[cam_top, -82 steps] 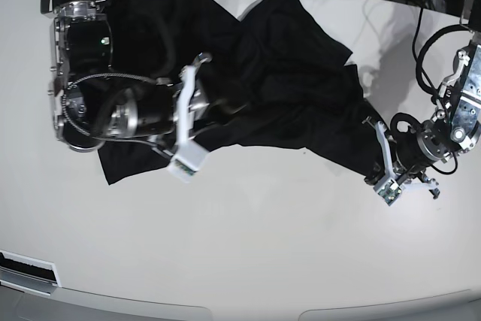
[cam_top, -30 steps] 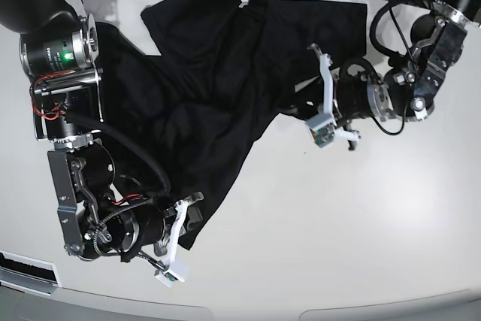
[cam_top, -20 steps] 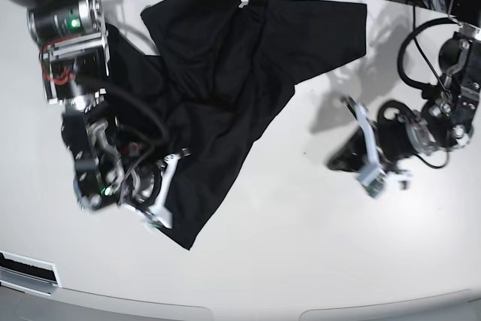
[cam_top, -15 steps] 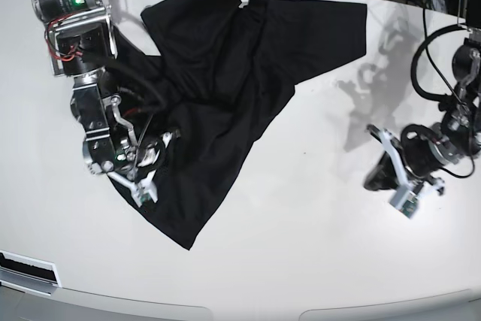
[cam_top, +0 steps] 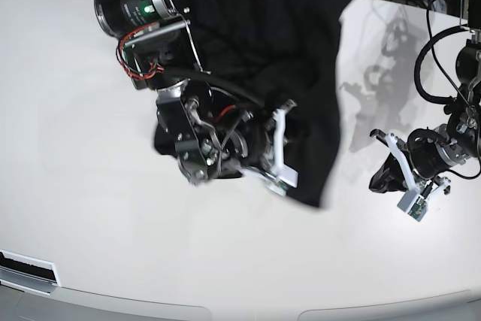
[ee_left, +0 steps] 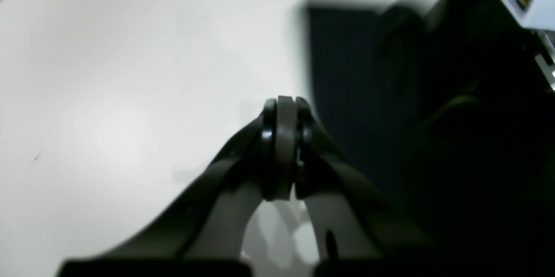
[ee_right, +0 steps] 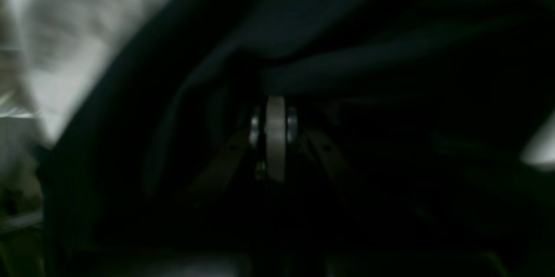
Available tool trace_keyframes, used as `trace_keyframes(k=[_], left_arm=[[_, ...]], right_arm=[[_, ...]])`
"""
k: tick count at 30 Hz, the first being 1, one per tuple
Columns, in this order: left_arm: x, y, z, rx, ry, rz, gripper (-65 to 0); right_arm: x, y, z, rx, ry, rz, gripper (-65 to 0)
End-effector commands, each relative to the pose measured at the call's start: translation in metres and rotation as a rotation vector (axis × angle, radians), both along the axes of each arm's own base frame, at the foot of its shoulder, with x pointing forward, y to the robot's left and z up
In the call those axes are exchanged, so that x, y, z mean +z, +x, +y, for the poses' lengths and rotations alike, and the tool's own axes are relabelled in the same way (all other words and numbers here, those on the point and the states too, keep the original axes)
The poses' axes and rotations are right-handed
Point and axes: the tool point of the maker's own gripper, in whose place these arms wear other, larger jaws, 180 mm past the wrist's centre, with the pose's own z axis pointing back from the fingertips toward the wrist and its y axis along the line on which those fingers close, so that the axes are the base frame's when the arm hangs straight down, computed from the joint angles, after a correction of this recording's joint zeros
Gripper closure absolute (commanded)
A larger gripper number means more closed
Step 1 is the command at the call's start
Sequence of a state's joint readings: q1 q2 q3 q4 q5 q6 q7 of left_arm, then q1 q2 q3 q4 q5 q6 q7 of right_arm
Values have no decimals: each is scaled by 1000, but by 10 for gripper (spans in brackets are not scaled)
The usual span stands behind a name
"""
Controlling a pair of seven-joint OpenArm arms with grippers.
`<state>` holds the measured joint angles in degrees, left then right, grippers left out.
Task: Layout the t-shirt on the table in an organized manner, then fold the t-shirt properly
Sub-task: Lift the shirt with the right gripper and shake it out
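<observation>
One t-shirt [cam_top: 301, 58] bunched; long axis far-near on table [cam_top: 90, 110]

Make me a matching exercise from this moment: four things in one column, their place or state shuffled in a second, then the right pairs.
1. t-shirt
2. left gripper
3. right gripper
4. table

A. shut, empty, over bare white surface
B. glossy white
C. black, bunched and lifted
D. shut, with dark cloth all around it

Pairs: 1-C, 2-A, 3-D, 4-B
</observation>
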<state>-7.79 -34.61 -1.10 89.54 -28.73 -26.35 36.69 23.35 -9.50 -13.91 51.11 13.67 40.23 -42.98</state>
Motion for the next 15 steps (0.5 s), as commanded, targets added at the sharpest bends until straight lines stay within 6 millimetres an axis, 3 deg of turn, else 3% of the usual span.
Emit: trace_keyframes(k=[1, 5, 9, 12, 15], left_arm=[[19, 9, 2, -3, -12, -57, 0], [17, 9, 3, 1, -12, -52, 0], [14, 5, -8, -60, -51, -50, 0], [2, -7, -32, -163, -112, -14, 0], [-31, -26, -60, -277, -114, 66, 0]], right_arm=[[33, 29, 3, 8, 17, -103, 0], [70, 39, 8, 101, -70, -201, 0], [99, 18, 14, 164, -22, -145, 0], [102, -5, 17, 217, 23, -58, 0], [87, -16, 7, 217, 16, -7, 0]])
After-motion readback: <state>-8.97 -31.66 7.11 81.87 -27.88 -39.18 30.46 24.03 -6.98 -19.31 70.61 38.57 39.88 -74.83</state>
